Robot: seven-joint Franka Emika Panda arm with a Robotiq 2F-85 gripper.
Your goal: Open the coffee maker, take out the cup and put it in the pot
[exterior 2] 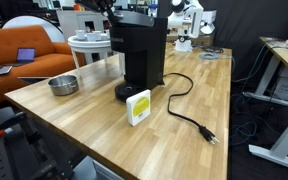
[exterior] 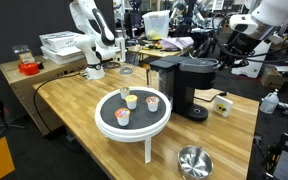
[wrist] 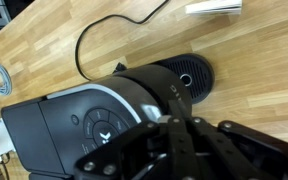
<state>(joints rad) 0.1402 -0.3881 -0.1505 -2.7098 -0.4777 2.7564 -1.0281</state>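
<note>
In an exterior view, the coffee maker (exterior: 184, 88) stands on the desk (exterior: 234, 130), the pot (exterior: 194, 160) near its base. In an exterior view, the pot (exterior 2: 64, 85) lies beside the machine. Wrist view: the gripper (wrist: 174, 112), fully closed and empty, hovers over its top.

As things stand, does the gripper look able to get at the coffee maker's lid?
Probably yes: the gripper, shut, hangs right above the coffee maker and nothing shows between them in the wrist view.

A light wooden counter (exterior: 74, 105) carries a black coffee maker (exterior: 184, 85), a white pedestal tray (exterior: 134, 134) beside it, a steel pot (exterior: 194, 161) near one edge, a small yellow-and-white box (exterior 2: 138, 107) and a loose black power cord (exterior 2: 184, 117).
</note>
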